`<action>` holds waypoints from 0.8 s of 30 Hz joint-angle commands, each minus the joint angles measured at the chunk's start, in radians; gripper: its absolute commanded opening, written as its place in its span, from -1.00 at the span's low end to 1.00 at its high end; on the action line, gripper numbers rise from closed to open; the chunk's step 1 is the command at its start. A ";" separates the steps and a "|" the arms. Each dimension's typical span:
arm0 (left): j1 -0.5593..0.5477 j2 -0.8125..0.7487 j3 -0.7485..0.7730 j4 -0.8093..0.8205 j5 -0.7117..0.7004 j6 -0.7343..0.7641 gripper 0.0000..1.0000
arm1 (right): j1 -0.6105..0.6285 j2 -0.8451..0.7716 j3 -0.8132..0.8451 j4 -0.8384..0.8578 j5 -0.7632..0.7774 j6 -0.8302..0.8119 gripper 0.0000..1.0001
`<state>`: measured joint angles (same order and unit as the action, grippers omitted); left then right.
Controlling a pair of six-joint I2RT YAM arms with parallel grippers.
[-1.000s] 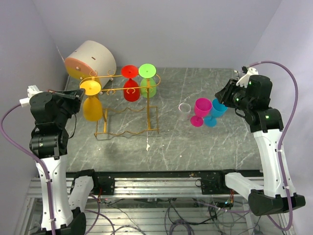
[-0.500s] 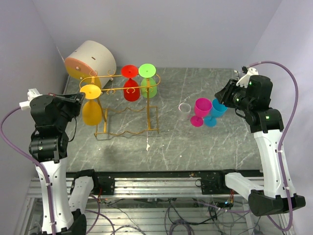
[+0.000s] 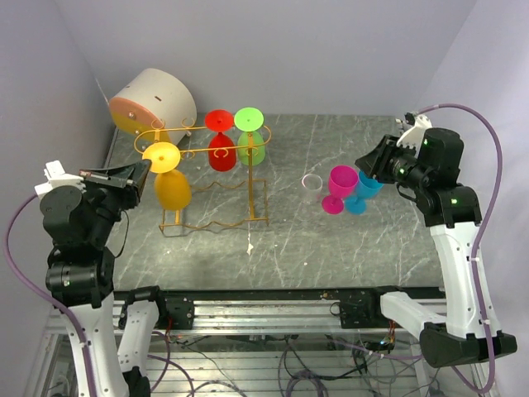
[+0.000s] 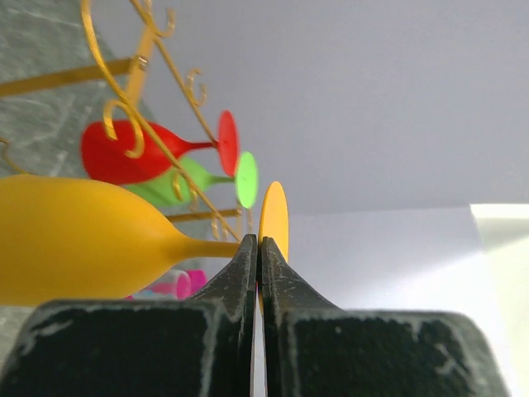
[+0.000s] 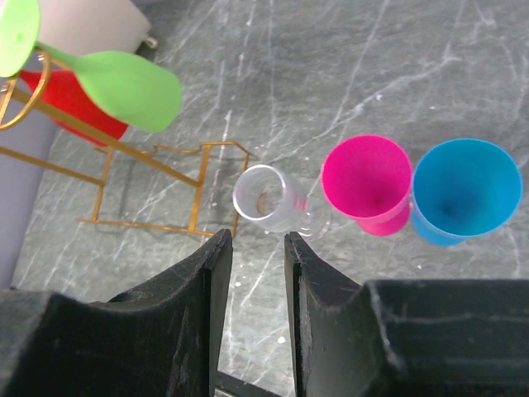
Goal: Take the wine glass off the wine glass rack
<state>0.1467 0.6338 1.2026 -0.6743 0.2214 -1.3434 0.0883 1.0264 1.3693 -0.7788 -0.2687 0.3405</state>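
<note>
Top cam: I look from high behind near edge, down over whole desk [image 3: 347, 240]. Left wrist cam: very close, level along yellow wine glass [image 4: 74, 240] stem. Right wrist cam: well above desk, facing down. All three share wine glass rack [image 3: 250, 190].

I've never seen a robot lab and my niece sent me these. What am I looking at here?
Two robot arms, the left arm and the right arm, stand at the near edge of a grey table, each ending in a two-finger gripper. One picture looks down from above; the other two come from wrist cameras, so the black shapes there are each arm's own fingers. On the table are a gold wire rack with a red glass and a green glass hanging foot-up, a white-and-orange drum behind it, and a clear glass, pink glass and blue glass upright. The left gripper is shut on the foot of a yellow wine glass by the rack. The right gripper is open, holding nothing.
</note>
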 commanded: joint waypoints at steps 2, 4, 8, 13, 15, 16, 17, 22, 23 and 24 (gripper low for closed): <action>-0.003 -0.061 0.049 0.110 0.168 -0.159 -0.86 | 0.003 -0.024 0.036 0.029 -0.190 0.027 -0.36; -0.003 -0.082 0.019 0.209 0.234 -0.247 -0.86 | 0.004 -0.027 0.034 0.076 -0.301 0.057 -0.35; -0.003 -0.097 -0.039 0.493 0.318 -0.410 -0.85 | 0.003 -0.050 -0.031 0.286 -0.618 0.208 -0.33; -0.004 -0.083 -0.081 0.780 0.360 -0.534 -0.83 | 0.004 -0.100 -0.240 1.008 -0.900 0.728 -0.09; -0.003 -0.075 -0.082 0.855 0.363 -0.562 -0.83 | 0.013 -0.088 -0.282 1.300 -0.927 0.934 0.06; -0.004 -0.068 -0.077 0.880 0.365 -0.570 -0.82 | 0.025 -0.075 -0.279 1.390 -0.931 0.994 0.12; -0.003 -0.064 -0.072 0.897 0.366 -0.578 -0.82 | 0.046 -0.059 -0.264 1.435 -0.932 1.020 0.16; -0.003 -0.051 -0.043 0.959 0.366 -0.604 -0.83 | 0.251 0.033 -0.158 1.326 -0.841 0.877 0.23; -0.004 -0.050 -0.038 0.962 0.368 -0.607 -0.83 | 0.294 0.052 -0.146 1.321 -0.825 0.854 0.23; -0.004 -0.050 -0.035 0.964 0.369 -0.611 -0.83 | 0.319 0.068 -0.137 1.338 -0.811 0.850 0.24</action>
<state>0.1467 0.5789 1.1275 0.1722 0.5552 -1.9106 0.3096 1.0508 1.1736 0.4568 -1.1072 1.1992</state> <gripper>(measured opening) 0.088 0.616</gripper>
